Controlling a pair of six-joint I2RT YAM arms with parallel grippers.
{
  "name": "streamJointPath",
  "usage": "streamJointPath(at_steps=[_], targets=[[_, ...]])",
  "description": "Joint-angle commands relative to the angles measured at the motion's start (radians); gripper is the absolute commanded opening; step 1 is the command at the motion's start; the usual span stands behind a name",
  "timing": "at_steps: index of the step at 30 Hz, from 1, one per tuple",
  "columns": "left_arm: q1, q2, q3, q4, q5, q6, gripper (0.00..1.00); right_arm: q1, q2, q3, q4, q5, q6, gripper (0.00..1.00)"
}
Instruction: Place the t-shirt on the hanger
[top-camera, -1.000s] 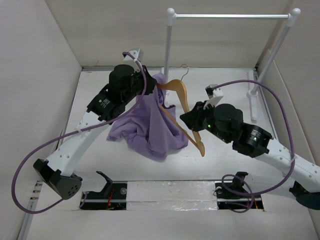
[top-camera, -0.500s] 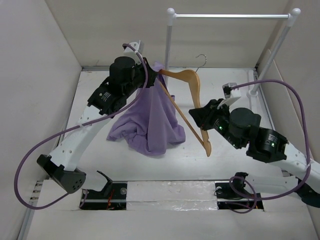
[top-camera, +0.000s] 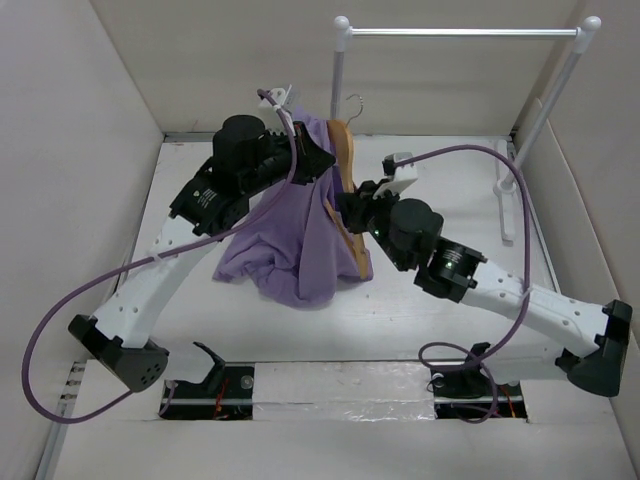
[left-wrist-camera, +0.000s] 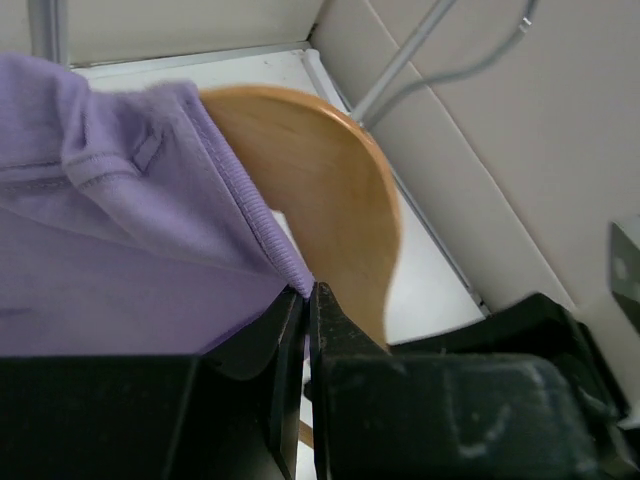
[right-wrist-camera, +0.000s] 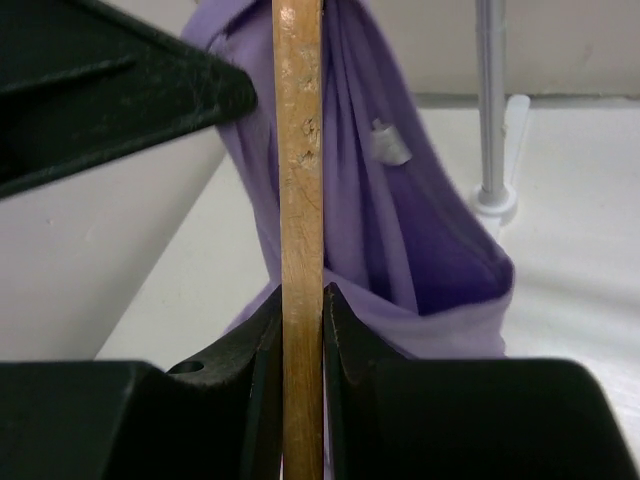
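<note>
Lavender t-shirt (top-camera: 290, 240) hanging bunched; wooden hanger (top-camera: 345, 150) edge-on against it.

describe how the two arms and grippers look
The left arm and right arm have white curved links, black joint housings and black bases. A purple cable trails from each. The left gripper and right gripper are black, with flat angular fingers.

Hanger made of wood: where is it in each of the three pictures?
Top view: hanger in the centre, on edge against the t-shirt.
Left wrist: curved wood, centre-right, beside the t-shirt's collar.
Right wrist: thin upright strip down the middle.
Shared landmark: the purple t-shirt, in all three.
</note>
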Motion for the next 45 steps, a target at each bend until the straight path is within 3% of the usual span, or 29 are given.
streamJointPath(at_steps=[1,9,14,16,24,26,29,33,45], targets=[[-0.005,-0.106,-0.002,0.042,0.099,-0.033,0.00,-0.030,0.039,0.001,0.435,0.005,-0.079,0.00],[-0.005,-0.133,0.015,0.010,0.139,-0.040,0.00,-0.051,0.177,0.076,0.614,-0.053,-0.091,0.00],[-0.005,-0.192,0.026,0.032,0.003,-0.055,0.44,-0.011,0.101,-0.001,0.667,-0.013,-0.074,0.00],[-0.005,-0.225,0.023,0.057,-0.109,-0.076,0.53,0.001,0.072,-0.028,0.672,0.002,-0.059,0.00],[0.018,-0.173,0.113,0.005,-0.417,-0.168,0.56,0.041,-0.072,-0.137,0.663,0.017,-0.031,0.00],[0.056,-0.157,0.124,0.019,-0.407,-0.179,0.59,0.041,-0.121,-0.147,0.640,-0.001,-0.030,0.00],[0.130,-0.114,0.150,0.062,-0.283,-0.210,0.63,0.041,-0.174,-0.160,0.605,-0.016,-0.022,0.00],[0.130,-0.039,0.178,0.118,-0.101,-0.237,0.68,0.041,-0.189,-0.168,0.580,-0.016,-0.031,0.00],[0.081,-0.024,0.026,0.408,0.095,-0.349,0.72,0.050,-0.178,-0.177,0.545,-0.012,-0.041,0.00]])
